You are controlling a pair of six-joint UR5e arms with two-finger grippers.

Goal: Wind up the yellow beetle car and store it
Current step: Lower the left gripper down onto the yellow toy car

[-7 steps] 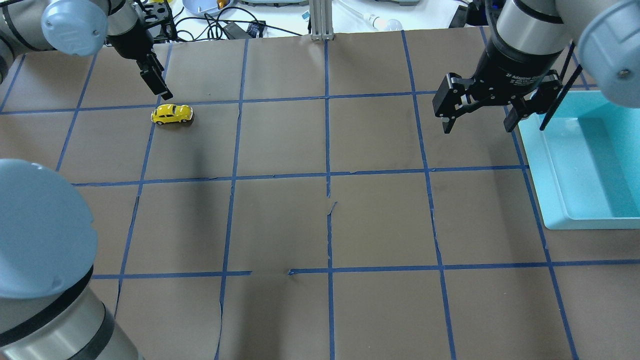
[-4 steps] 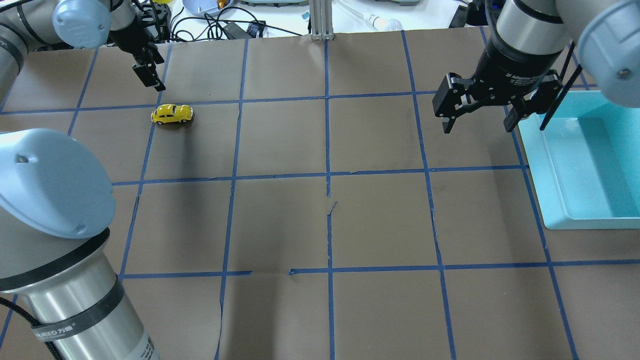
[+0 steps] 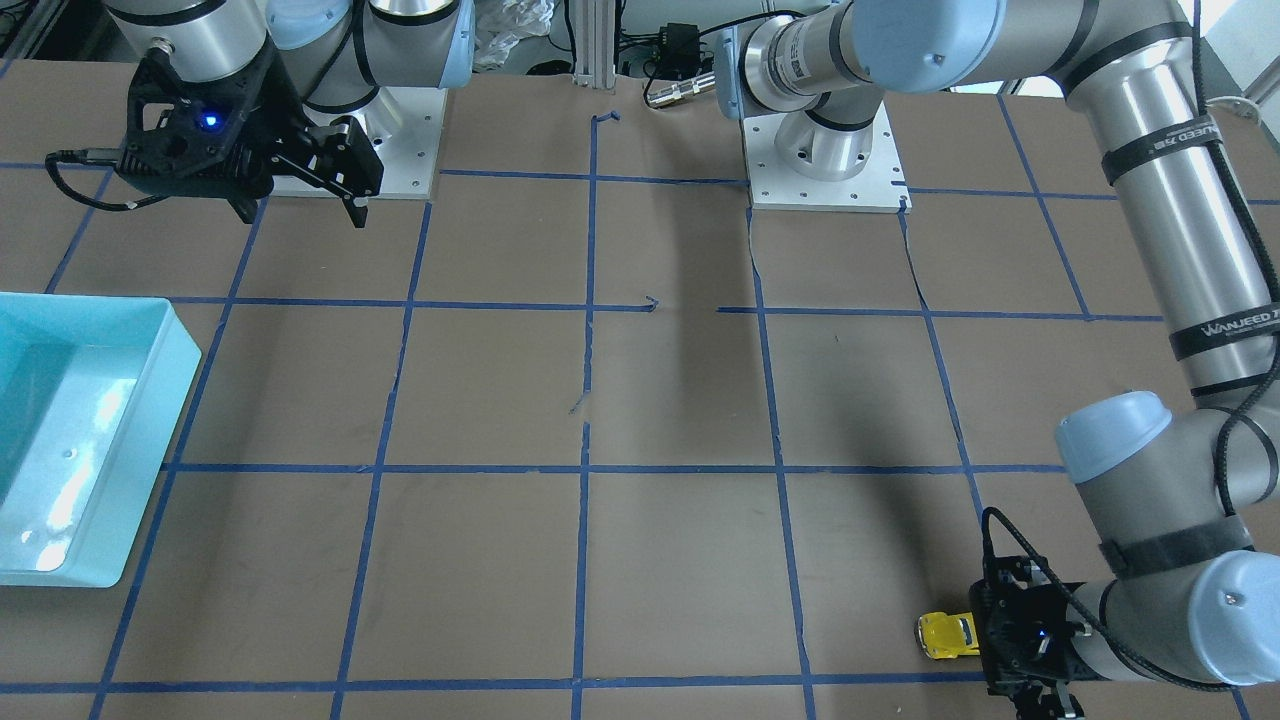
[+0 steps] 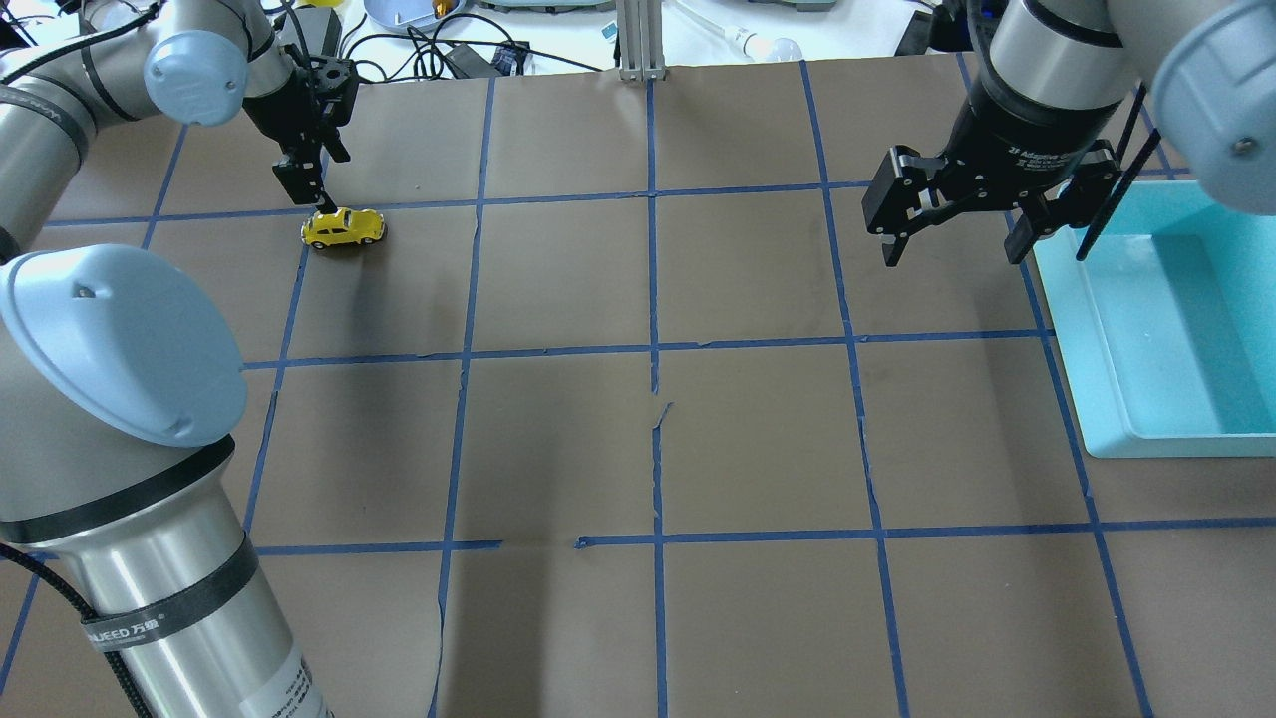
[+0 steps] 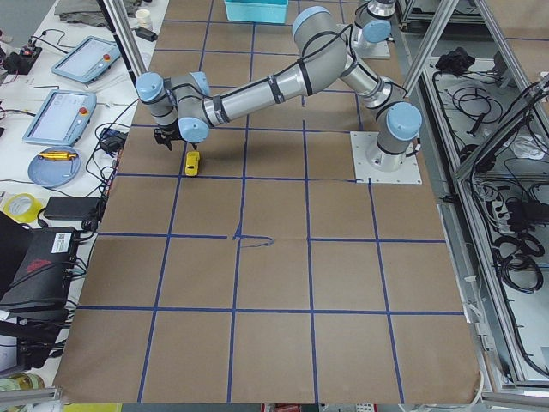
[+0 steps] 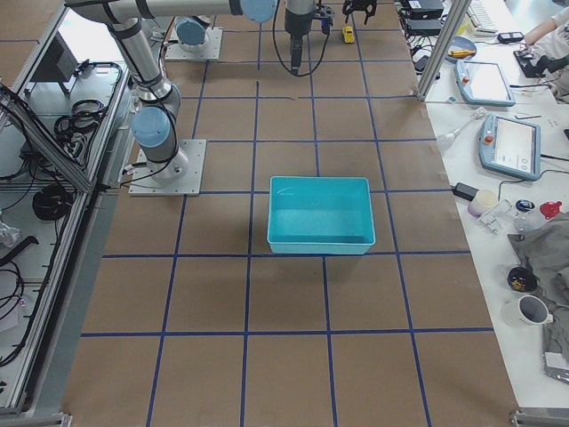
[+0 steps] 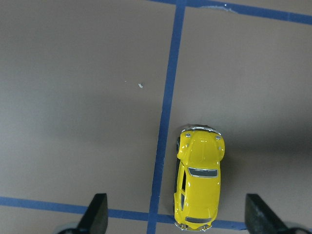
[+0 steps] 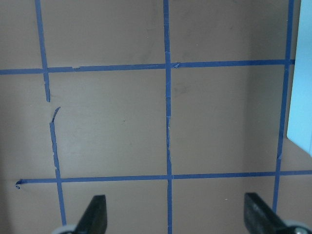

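Car point(image 7: 199, 183) lies under your left gripper point(image 4: 309, 189), between its spread fingers point(image 7: 97, 214), long axis square to their closing line.

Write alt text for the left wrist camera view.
A small yellow toy car seen from above sits on brown paper, just right of a blue tape line. The left end effector is open, its two fingertips at the bottom edge on either side of the car, not touching it.

A toy car point(image 4: 343, 227) sits at the worktop's point(image 4: 638, 429) left, beneath the left pincer point(image 4: 311, 194). A tray point(image 4: 1107, 399) lies at the right, beside the right pincer point(image 4: 952, 249).
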